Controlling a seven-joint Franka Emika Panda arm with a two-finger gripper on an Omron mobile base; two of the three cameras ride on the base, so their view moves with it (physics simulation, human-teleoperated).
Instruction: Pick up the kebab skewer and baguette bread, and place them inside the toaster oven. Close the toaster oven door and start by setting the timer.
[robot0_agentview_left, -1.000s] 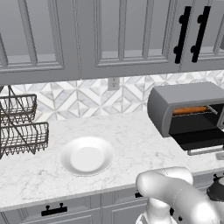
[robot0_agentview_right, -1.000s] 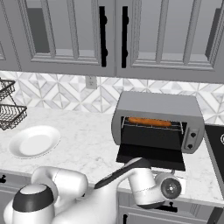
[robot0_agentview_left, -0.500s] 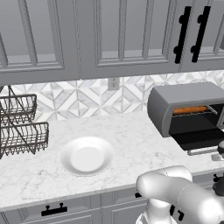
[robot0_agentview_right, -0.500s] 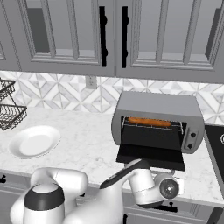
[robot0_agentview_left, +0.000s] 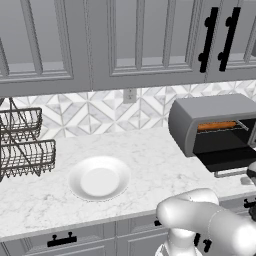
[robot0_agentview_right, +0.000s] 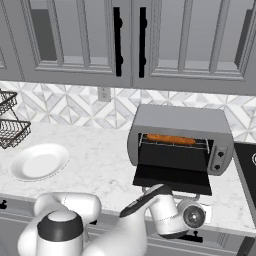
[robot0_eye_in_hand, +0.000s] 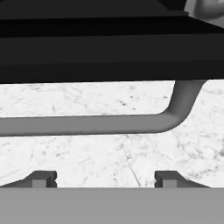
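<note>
Hand view showed the door's bar handle (robot0_eye_in_hand: 87, 124) running crosswise just ahead of the gripper (robot0_eye_in_hand: 105, 179) — jaws spread wide, holding nothing. The baguette bread (robot0_agentview_right: 171, 139) lay on the toaster oven (robot0_agentview_right: 180, 120) rack.

Claw (robot0_eye_in_hand: 101, 179) low (jaws apart)

Even, diffuse light is seen across both base views, with no single source made out. No clear shadows are cast on the counter (robot0_agentview_left: 150, 150) under the toaster oven (robot0_agentview_right: 180, 137), whose interior is rendered nearly black. No glare is noted on the white plate (robot0_agentview_left: 99, 178). Edges are kept sharp, without blur or bending toward the borders. In the hand view, the toaster oven door (robot0_eye_in_hand: 109, 39) at 12 o'clock is left dark, while marble below is brightly lit.
</note>
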